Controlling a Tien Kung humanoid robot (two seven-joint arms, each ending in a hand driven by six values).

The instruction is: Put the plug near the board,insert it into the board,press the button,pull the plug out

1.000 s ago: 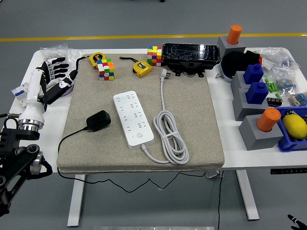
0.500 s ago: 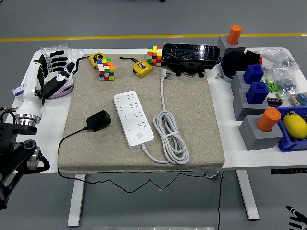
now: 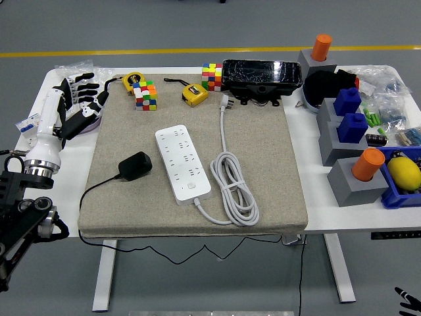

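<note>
The black plug (image 3: 135, 165) lies on the grey mat (image 3: 276, 171) near the mat's left edge, its thin black cord running off the mat's front-left corner and under the table (image 3: 329, 220). Just to its right, apart from it, the white board (image 3: 183, 162) lies slantwise at the mat's middle, its button (image 3: 191, 185) at the near end. The board's white cable (image 3: 231, 187) is coiled beside it on the right and runs up to its own plug (image 3: 227, 101) near the mat's far edge.

The left hand (image 3: 80, 99) hovers over the table's far-left corner, well apart from the plug, its fingers (image 3: 84, 82) spread and holding nothing. Of the right hand (image 3: 408, 304) only a few dark fingertips show at the picture's lower right corner, below the table; whether they are open or curled cannot be told.

Along the mat's far edge stand two cubes (image 3: 145, 95) (image 3: 212, 76), two yellow tapes (image 3: 133, 80) (image 3: 195, 94) and a black box (image 3: 262, 76).
</note>
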